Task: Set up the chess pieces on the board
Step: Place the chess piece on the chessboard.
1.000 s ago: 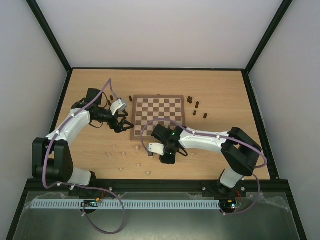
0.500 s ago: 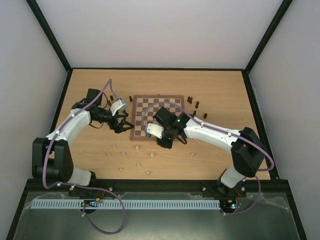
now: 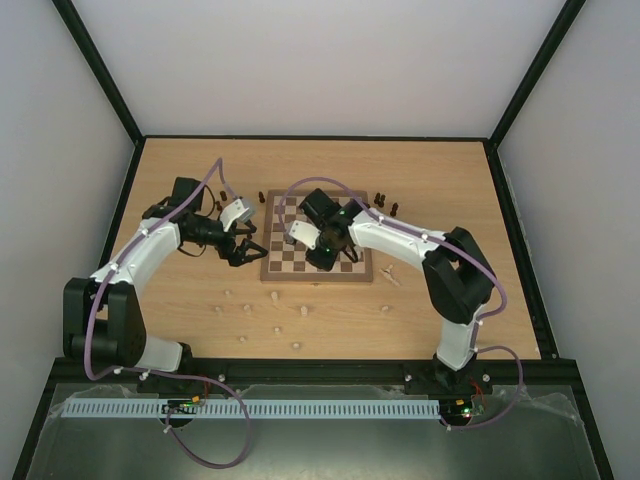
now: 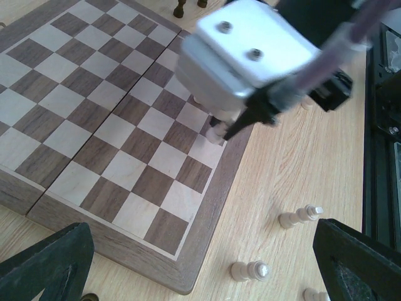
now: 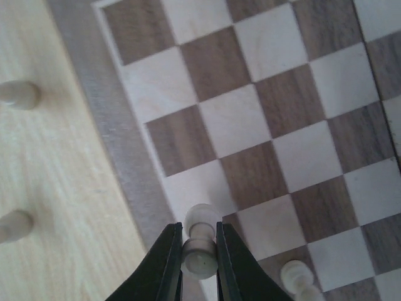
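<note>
The board (image 3: 282, 262) lies at the middle of the table, with no pieces visible on its squares in the top view. My right gripper (image 3: 328, 258) hangs over its near rows, shut on a pale pawn (image 5: 200, 248), held just above a light square by the rim of the board (image 5: 263, 106). Another pale piece (image 5: 297, 276) stands on the board close by. In the left wrist view the right gripper (image 4: 235, 63) holds the pale pawn (image 4: 218, 130) above the board (image 4: 94, 94). My left gripper (image 3: 245, 248) (image 4: 200, 251) waits open at the board's left edge, holding nothing.
Several pale pieces (image 3: 271, 297) are scattered on the table in front of the board, some near its corner (image 4: 249, 271). Dark pieces (image 3: 380, 199) stand behind the board's right corner, some dark pieces (image 3: 261, 196) at the back left. One pale piece (image 3: 390, 272) lies right of the board.
The right arm has swung from the table in front of the board up over the board's near rows, carrying the pale pawn. The left arm has stayed still and open.
</note>
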You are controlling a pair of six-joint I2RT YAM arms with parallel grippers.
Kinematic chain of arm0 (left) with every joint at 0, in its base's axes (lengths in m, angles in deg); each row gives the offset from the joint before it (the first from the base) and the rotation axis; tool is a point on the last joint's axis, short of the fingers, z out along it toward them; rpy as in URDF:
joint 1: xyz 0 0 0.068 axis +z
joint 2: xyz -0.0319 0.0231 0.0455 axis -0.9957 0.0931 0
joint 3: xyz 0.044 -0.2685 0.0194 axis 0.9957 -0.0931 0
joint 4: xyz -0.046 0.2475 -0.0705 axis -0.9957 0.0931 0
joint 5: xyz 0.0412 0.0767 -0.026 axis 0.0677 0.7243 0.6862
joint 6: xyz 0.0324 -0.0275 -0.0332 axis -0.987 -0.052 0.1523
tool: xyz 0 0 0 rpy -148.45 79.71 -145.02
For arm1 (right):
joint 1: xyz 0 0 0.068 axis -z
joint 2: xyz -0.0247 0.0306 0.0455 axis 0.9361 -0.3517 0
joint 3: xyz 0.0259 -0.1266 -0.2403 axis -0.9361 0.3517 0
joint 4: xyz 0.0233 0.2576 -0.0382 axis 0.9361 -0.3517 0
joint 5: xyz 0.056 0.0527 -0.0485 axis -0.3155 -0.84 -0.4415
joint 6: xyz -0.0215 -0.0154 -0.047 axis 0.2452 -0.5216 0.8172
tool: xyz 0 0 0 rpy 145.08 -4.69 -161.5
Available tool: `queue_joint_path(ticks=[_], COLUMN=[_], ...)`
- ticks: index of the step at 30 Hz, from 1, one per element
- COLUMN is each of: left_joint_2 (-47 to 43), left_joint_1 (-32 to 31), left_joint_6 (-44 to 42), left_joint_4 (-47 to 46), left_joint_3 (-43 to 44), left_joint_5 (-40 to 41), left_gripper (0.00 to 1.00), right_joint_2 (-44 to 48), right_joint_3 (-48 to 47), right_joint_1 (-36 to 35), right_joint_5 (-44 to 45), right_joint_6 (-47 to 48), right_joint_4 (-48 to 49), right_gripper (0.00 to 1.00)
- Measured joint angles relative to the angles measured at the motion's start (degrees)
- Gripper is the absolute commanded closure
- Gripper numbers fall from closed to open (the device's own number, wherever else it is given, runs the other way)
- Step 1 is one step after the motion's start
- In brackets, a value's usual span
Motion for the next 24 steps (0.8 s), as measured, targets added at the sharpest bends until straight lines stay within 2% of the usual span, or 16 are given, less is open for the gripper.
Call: queue_joint_path(ticks=[12,24], left_joint_2=[-0.11,-0.11], left_joint_1=[0.26,0.26], left_joint_6=[0.0,-0.02], left_joint_4=[0.02,0.02], left_joint_3=[-0.31,-0.31], left_joint_5=[-0.07,-0.17], left_gripper=[0.01,0.01], right_joint_2=[-5.6,-6.54], right_joint_3=[-4.22,-4.07], right_joint_1=[5.55,6.1], right_joint_5=[0.09,-0.17], right_joint_6=[-0.39,-0.37], right_joint_4=[-0.22,-0.17], right_gripper=[0.89,0.85])
